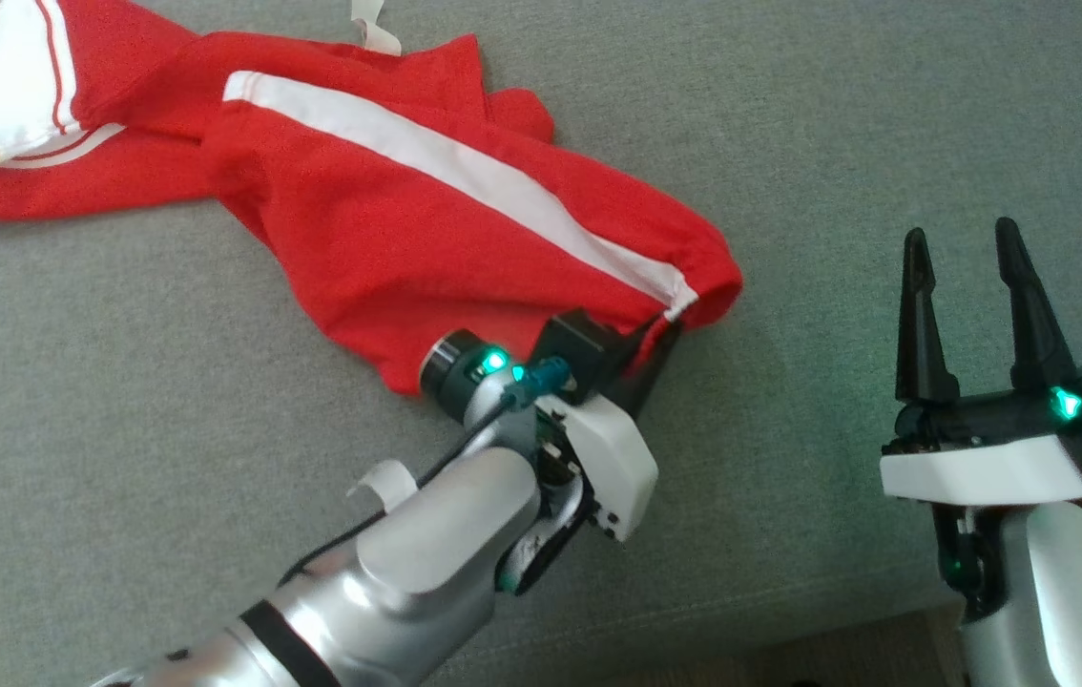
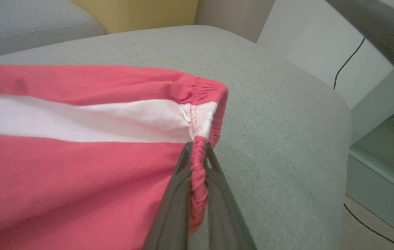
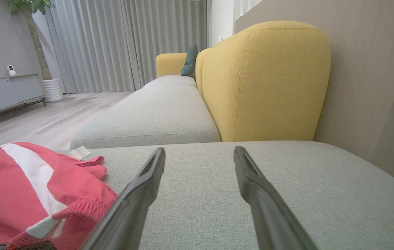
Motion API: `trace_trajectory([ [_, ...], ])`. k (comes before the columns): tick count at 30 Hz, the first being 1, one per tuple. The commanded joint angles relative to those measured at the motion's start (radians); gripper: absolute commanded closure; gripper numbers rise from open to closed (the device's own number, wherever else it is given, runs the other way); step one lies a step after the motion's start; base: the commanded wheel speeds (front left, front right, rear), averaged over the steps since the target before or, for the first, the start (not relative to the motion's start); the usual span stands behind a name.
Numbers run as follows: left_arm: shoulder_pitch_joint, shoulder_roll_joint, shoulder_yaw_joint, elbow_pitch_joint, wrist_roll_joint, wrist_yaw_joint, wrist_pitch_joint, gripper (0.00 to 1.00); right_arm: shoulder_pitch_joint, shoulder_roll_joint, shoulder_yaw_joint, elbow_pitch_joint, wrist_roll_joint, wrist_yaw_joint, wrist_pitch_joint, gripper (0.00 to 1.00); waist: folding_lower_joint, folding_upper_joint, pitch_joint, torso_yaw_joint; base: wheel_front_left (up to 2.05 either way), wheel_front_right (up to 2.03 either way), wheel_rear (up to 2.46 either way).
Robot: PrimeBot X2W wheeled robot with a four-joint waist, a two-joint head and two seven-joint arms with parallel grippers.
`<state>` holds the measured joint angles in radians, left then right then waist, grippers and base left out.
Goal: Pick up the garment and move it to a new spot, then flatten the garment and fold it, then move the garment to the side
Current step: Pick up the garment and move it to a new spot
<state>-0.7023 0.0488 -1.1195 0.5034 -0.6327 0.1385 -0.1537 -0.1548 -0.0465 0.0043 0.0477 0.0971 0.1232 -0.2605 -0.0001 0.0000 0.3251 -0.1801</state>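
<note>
on the grey sofa cushion (image 1: 837,143) lies the rumpled red garment (image 1: 388,219) with its white stripe, its elastic hem pinched between the closed fingers of the left gripper (image 2: 197,151), while the right gripper (image 1: 963,248) sits near it, spread wide and holding nothing.

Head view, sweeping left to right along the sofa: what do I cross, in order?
garment, white end first, then the red body with its white stripe → left gripper, shut on the garment's elastic hem → bare grey cushion → right gripper, open and holding nothing.
</note>
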Motion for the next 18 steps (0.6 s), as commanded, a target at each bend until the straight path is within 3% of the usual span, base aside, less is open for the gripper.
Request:
trace_trajectory([
  [1, -0.039, 0.002, 0.012, -0.036, -0.008, 0.006, -0.012, 1.00, -0.027, -0.004, 0.021, -0.026, 0.008, 0.008, -0.001, 0.00, 0.0001, 0.0000, 0.000, 0.001, 0.00, 0.00, 0.00],
  [2, -0.040, 0.002, -0.005, -0.035, -0.021, 0.013, -0.018, 0.97, -0.027, -0.004, 0.020, -0.026, 0.008, 0.008, -0.001, 0.00, 0.0001, 0.0000, 0.000, 0.002, 0.00, 0.00, 0.00],
  [3, -0.042, 0.002, -0.022, -0.034, -0.033, 0.019, -0.025, 0.61, -0.028, -0.004, 0.018, -0.026, 0.008, 0.008, -0.001, 0.00, 0.0001, 0.0000, 0.000, 0.004, 0.00, 0.00, 0.00],
  [4, -0.049, 0.002, -0.051, -0.029, -0.052, 0.027, -0.040, 0.00, -0.028, -0.004, 0.014, -0.025, 0.007, 0.008, -0.001, 0.00, 0.0001, 0.0000, -0.001, 0.009, 0.00, 0.00, 0.00],
  [12, -0.088, 0.001, -0.078, -0.023, -0.099, 0.034, -0.098, 0.00, -0.021, -0.004, 0.004, -0.015, -0.001, 0.008, -0.001, 0.00, 0.0001, 0.0000, -0.035, 0.051, 0.00, 0.00, 0.00],
  [18, -0.092, 0.002, 0.009, -0.036, -0.085, 0.054, -0.107, 0.00, -0.005, -0.004, -0.005, -0.016, -0.011, 0.008, -0.001, 0.00, 0.0001, 0.0000, -0.081, 0.091, 0.00, 0.00, 0.00],
])
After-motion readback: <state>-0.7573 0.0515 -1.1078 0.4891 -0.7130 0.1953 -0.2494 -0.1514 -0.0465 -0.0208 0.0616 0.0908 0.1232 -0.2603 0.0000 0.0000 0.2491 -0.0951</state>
